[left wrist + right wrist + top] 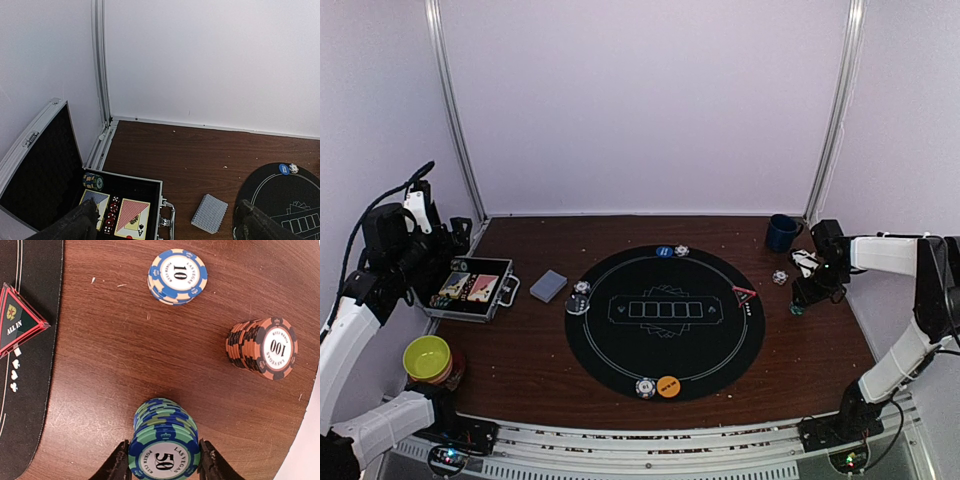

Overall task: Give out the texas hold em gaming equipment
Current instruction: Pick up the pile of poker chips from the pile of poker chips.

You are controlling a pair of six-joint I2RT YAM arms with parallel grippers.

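Your right fingers (118,466) flank the green-and-blue 50 stack (164,450), one on each side, with the pads right at its rim; whether the jaws are pressing on it or only bracketing it you cannot tell from here. The stack stands on the bare desk (125,365), just off the edge of the black mat (30,270). It sits near the blue 10 stack (177,276) and the orange 100 stack (262,347); the three look grouped as one seat's share, beside the red triangle marker (20,322) that lies on the mat's rim.

Your left jaws are spread wide and hold nothing. They hang over the open case (125,200), which probably keeps them ready for the chips and red-backed cards left inside. The grey-blue deck (210,214) lies flat on the desk between case and mat. Small chip piles and the orange button (668,386) and blue button (663,252) already sit round the mat's rim, so several seats look served.
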